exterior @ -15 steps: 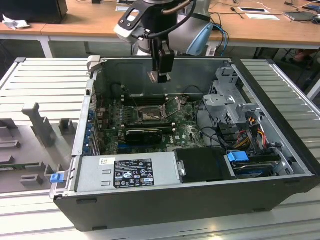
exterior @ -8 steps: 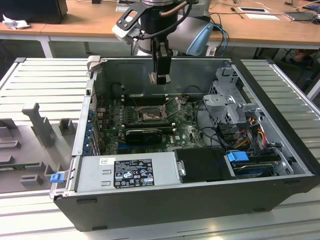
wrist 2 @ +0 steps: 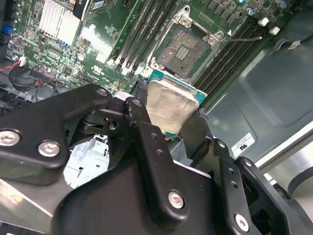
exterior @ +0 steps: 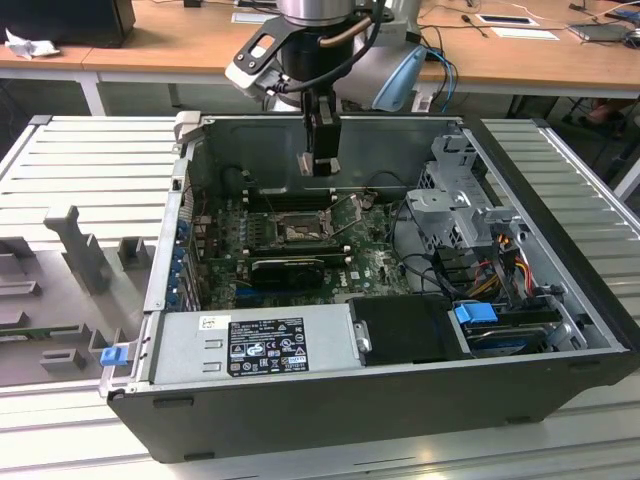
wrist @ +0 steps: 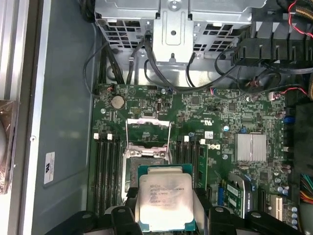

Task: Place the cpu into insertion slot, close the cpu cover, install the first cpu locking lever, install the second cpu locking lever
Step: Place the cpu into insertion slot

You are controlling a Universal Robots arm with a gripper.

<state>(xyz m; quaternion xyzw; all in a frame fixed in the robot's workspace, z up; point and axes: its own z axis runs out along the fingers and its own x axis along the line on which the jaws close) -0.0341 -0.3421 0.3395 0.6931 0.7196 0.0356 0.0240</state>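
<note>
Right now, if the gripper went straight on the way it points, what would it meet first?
Most likely the insertion slot: the gripper holds the cpu above it with nothing between. Depth is unclear, so the cpu could land on the slot's rim instead.

Ribbed grey bench (exterior: 100,160) carries open computer case (exterior: 350,410); grey fixture blocks (exterior: 85,255) beside.

In the gripper (wrist 2: 168,115), cpu (wrist: 165,196) above insertion slot (wrist 2: 185,49)

Wooden desks (exterior: 150,40) stand behind a ribbed grey worktable (exterior: 90,170).
</note>
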